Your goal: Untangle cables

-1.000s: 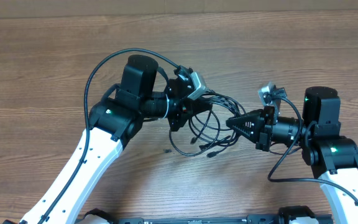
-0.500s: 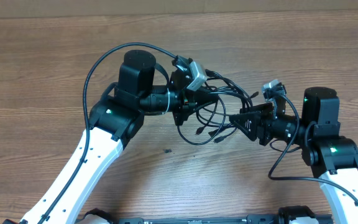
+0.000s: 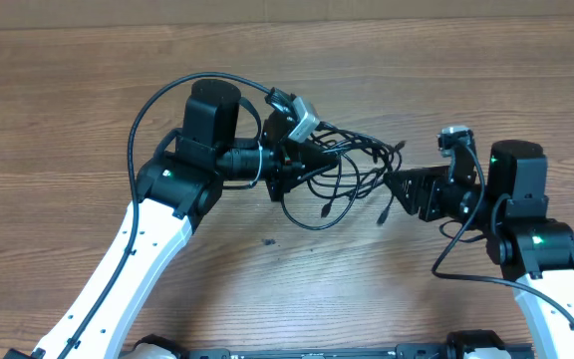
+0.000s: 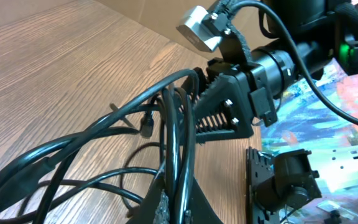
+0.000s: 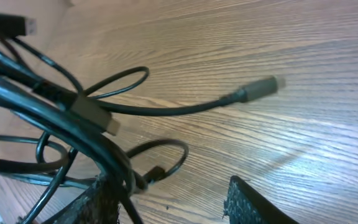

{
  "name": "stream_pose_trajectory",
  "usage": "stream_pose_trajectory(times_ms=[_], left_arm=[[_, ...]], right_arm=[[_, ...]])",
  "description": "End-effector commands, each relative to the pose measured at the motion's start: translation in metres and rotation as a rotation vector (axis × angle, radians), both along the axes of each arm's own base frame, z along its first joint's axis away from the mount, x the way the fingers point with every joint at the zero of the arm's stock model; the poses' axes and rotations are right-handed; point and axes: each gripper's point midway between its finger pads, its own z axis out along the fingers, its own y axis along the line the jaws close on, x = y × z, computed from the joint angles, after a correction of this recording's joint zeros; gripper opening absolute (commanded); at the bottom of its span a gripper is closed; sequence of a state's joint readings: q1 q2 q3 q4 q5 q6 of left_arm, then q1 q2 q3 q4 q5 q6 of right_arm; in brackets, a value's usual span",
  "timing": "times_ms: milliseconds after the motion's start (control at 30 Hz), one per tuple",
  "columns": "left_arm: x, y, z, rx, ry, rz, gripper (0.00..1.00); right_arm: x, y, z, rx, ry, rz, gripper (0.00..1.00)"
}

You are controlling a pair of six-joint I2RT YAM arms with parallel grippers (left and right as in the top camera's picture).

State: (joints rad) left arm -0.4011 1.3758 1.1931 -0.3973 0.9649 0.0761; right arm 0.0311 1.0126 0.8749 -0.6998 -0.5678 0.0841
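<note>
Grips the cables (image 3: pixel 352 168) in the tightly closed left gripper (image 3: pixel 305 168), just right of centre. Fans out rightward in loose black loops over the wooden table (image 3: pixel 68 100), plug ends (image 5: pixel 260 87) dangling. Meets the right gripper (image 3: pixel 397 187) with fingers (image 5: pixel 247 202) parted partway, clamping nothing, brushed by strands along one finger

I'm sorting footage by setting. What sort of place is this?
Probably a robotics lab or data-collection bench rather than a home. A left arm and a right arm, both white and black, sit at a wood-grain table, with a tangle of thin black cables between them.
</note>
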Motion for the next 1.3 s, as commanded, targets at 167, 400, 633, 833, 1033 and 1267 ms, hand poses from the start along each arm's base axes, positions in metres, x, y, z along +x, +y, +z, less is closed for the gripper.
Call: stream_pose_trajectory(times_ms=[167, 400, 633, 833, 1033, 1267], left_arm=[[-0.007, 0.004, 0.014, -0.040, 0.014, -0.034, 0.04], [0.005, 0.010, 0.001, 0.025, 0.030, 0.053, 0.04], [0.013, 0.016, -0.011, 0.083, 0.044, 0.120, 0.04], [0.010, 0.018, -0.016, 0.098, 0.073, 0.121, 0.04], [-0.017, 0.000, -0.005, 0.044, 0.004, -0.047, 0.04], [-0.037, -0.019, -0.006, 0.054, -0.083, -0.148, 0.04]], right_arm=[[0.013, -0.043, -0.003, -0.015, 0.036, -0.218, 0.58], [0.002, -0.016, 0.008, 0.110, 0.043, -0.086, 0.65], [-0.005, -0.002, 0.017, 0.157, 0.013, 0.016, 0.66], [-0.010, 0.013, 0.035, 0.241, -0.032, 0.116, 0.66], [-0.011, 0.017, 0.041, 0.265, -0.047, 0.144, 0.67], [-0.011, 0.017, 0.041, 0.264, -0.051, 0.145, 0.68]])
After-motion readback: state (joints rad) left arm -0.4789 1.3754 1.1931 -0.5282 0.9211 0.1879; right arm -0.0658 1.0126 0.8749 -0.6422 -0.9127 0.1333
